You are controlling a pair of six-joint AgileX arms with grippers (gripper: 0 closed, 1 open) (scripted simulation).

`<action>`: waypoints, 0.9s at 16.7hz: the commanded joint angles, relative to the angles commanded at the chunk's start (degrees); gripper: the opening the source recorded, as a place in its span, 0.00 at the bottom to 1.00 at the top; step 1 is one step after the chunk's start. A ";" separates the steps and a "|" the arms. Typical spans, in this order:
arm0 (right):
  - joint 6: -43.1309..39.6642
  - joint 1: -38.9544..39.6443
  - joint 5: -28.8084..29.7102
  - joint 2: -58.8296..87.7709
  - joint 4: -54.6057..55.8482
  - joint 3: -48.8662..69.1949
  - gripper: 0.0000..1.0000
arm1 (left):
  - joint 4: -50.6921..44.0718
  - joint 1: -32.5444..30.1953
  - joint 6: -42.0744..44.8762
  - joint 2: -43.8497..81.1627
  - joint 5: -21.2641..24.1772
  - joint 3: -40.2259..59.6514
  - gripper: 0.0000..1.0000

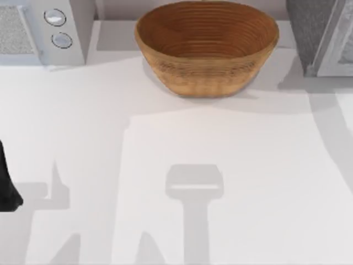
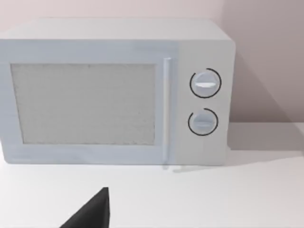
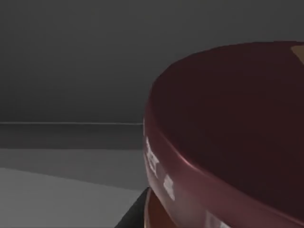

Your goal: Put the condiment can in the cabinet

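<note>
Up close in the right wrist view you have the condiment can (image 3: 228,137), its dark brown-red lid curving across the frame, a strip of orange label showing beneath the rim. Small pale marks sit along the lid's edge; they could be print, but you cannot read them. A dark sliver sits just under the can at the frame edge; it may be part of the right arm's own gripper, though you cannot tell whether its fingers are closed on the can or slack. Behind the can lies a dim grey interior with a flat floor and a straight back edge, unlit. From above, you see the woven bowl (image 1: 207,47) at the far middle of the white table (image 1: 248,182), the microwave (image 1: 47,27) at the far left with two round dials, and the grey cabinet (image 1: 322,33) at the far right with a pale door panel. No brand or lettering is readable on any of these. The left arm (image 1: 6,182) sits at the table's left edge as a dark shape. Its wrist view faces the microwave (image 2: 114,92) front: mesh window, vertical handle, two dials stacked. One dark finger (image 2: 92,213) tip pokes into that view; whether that hand is spread or pinched, you cannot tell.
</note>
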 joint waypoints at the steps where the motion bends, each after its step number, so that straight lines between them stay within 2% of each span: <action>1: 0.10 0.22 0.56 2.54 -0.94 3.44 0.00 | 0.00 0.00 0.00 0.00 0.00 0.00 1.00; 5: 0.38 1.01 1.93 9.86 -3.30 11.88 0.00 | 0.00 0.00 0.00 0.00 0.00 0.00 1.00; 15: 0.83 0.46 1.07 14.34 -3.09 16.15 0.00 | 0.00 0.00 0.00 0.00 0.00 0.00 1.00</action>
